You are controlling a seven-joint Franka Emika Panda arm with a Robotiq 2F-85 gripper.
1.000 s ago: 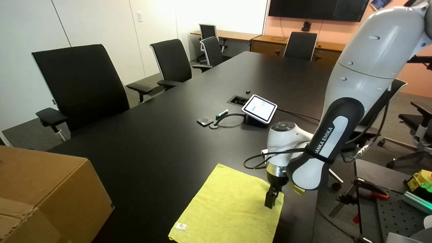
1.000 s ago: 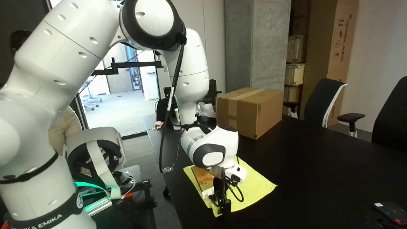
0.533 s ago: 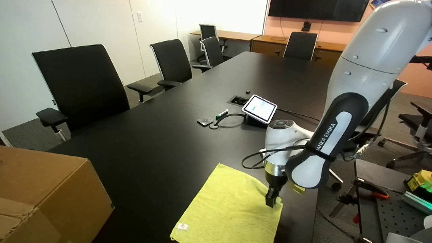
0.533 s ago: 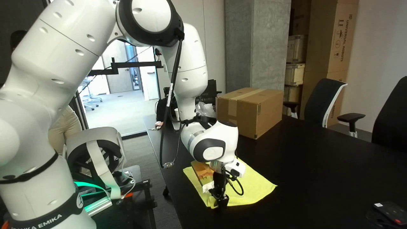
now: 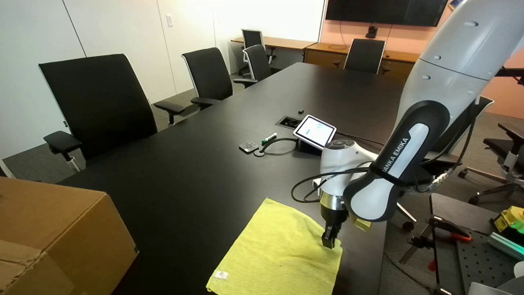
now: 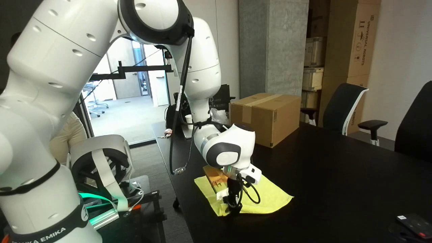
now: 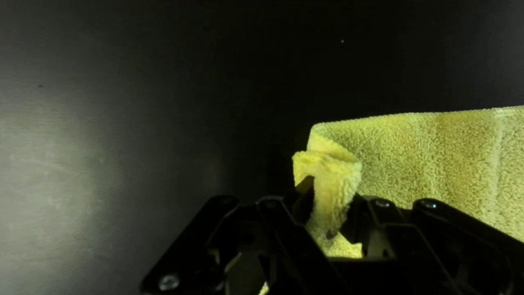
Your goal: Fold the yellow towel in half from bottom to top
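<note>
The dark surface (image 5: 184,196) is biggest; just in from one of its long edges lies the yellow towel (image 5: 278,254), mostly flat, one side running beside that edge. Near a towel corner close to the same edge, the claw (image 5: 328,241) points downward. In the wrist view its fingers (image 7: 303,209) are clamped on a bunched fold of towel, apart only by that thickness, and a small lip of cloth shows past their tips.
</note>
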